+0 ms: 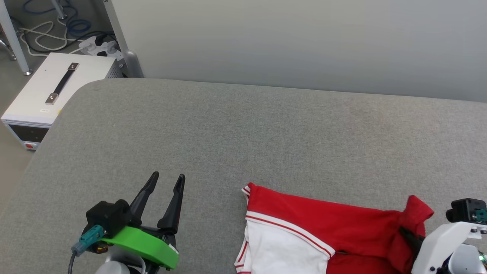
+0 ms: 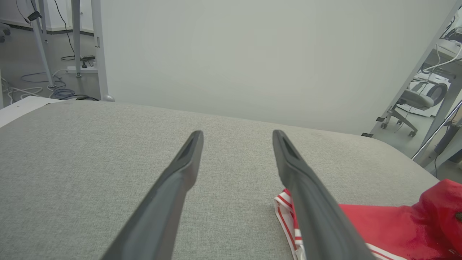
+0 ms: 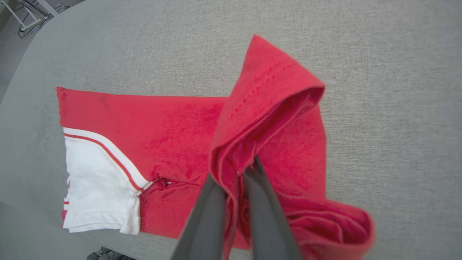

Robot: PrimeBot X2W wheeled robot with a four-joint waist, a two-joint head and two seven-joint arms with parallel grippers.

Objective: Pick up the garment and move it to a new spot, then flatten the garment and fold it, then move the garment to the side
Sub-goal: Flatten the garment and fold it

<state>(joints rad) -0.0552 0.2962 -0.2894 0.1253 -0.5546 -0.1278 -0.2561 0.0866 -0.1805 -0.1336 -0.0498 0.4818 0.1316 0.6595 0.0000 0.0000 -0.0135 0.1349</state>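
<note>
The garment (image 1: 327, 224), a red jersey with a white short sleeve (image 1: 277, 247), lies partly folded at the near right of the grey table (image 1: 243, 129). My right gripper (image 3: 242, 172) is shut on a raised fold of its red cloth (image 3: 274, 94), lifting that edge off the table; in the head view this gripper (image 1: 409, 234) sits at the lower right. My left gripper (image 1: 167, 177) stands open over bare table to the left of the garment, holding nothing. In the left wrist view its fingers (image 2: 187, 159) spread wide, with the garment's striped edge (image 2: 285, 209) beside the right finger.
A white box with a black handle (image 1: 57, 87) stands on the floor past the table's far left corner, among cables and a power strip (image 1: 95, 45). A pale wall (image 1: 304, 42) runs behind the table. An office chair (image 2: 415, 101) stands off to the right.
</note>
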